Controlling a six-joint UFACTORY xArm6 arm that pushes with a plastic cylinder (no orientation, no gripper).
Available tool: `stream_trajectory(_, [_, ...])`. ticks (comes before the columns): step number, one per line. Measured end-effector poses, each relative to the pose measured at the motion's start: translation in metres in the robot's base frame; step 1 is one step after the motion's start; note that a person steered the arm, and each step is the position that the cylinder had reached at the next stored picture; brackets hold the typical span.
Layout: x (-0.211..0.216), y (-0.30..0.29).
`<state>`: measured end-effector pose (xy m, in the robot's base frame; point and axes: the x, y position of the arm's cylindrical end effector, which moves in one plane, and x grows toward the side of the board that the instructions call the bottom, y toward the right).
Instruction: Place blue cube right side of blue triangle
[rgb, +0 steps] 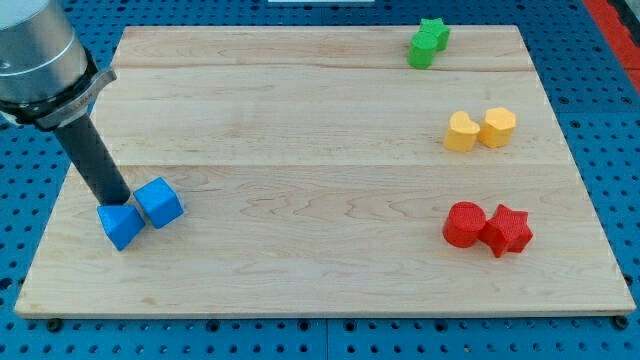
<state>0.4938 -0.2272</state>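
Pale wooden board (320, 150), made of long planks with a fine grain and visible seams, is filling most of the view and lying on a blue perforated metal table (610, 160) dotted with regular holes. Next in size, my arm's grey cylindrical housing (35, 55) is showing at the view's top left, and from it a straight dark rod (95, 160) is slanting down toward the board's lower left area. I have no gripper or jaws to open or close, so nothing is being held; my tip (120, 200) is simply resting at board height, touching or just beside the two blue blocks where they meet, on their upper side.

Those blocks look like matte moulded plastic. The blue cube (159, 203) is sitting just to the view's right of the blue triangle (121, 225), the two touching, with the cube slightly higher in the view.

Well apart, along the view's right side, a red cylinder (464, 224) is touching a red star (508, 231); above them a yellow heart (461, 132) is pressing against a yellow hexagon (498, 126); near the top edge a green star-like block (429, 41) is touching a green cylinder.
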Motion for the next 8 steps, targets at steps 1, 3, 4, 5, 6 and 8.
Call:
stream_trajectory(1, [0.0, -0.002])
stream_trajectory(3, [-0.03, 0.022])
stream_trajectory(4, [-0.033, 0.026])
stream_trajectory(5, [-0.019, 0.015])
stream_trajectory(6, [-0.014, 0.011])
stream_trajectory(8, [0.002, 0.025])
